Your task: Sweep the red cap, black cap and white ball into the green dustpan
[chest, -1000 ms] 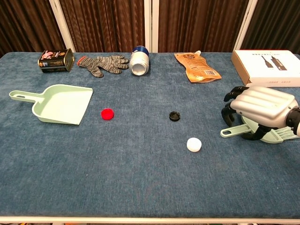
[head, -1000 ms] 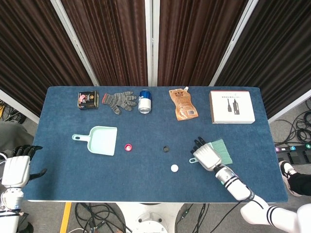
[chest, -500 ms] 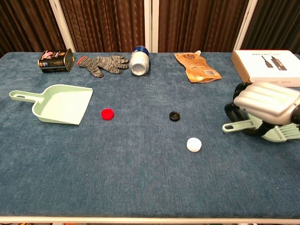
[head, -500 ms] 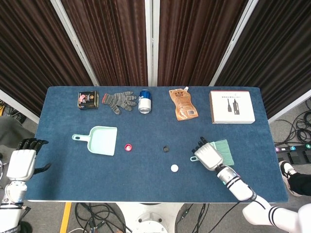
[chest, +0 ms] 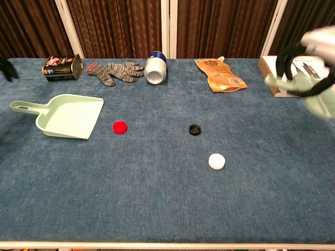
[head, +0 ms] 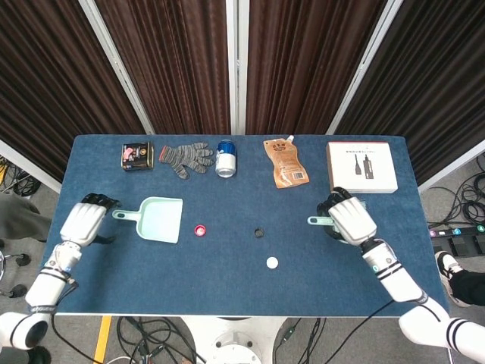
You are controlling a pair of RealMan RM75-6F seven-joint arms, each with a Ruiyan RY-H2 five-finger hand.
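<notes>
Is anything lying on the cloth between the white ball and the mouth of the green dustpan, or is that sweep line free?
Roughly on that line lies only the red cap, just right of the green dustpan mouth. The black cap sits up-left of the white ball, near the path. Both are sweep targets; nothing else visible blocks it.

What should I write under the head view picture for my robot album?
Right hand lifts the green brush while left hand nears the green dustpan; red cap, black cap, white ball wait.

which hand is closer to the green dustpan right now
Left. The left hand sits just beside the green dustpan, by its handle end. The right hand is far across the table, holding the brush.
</notes>
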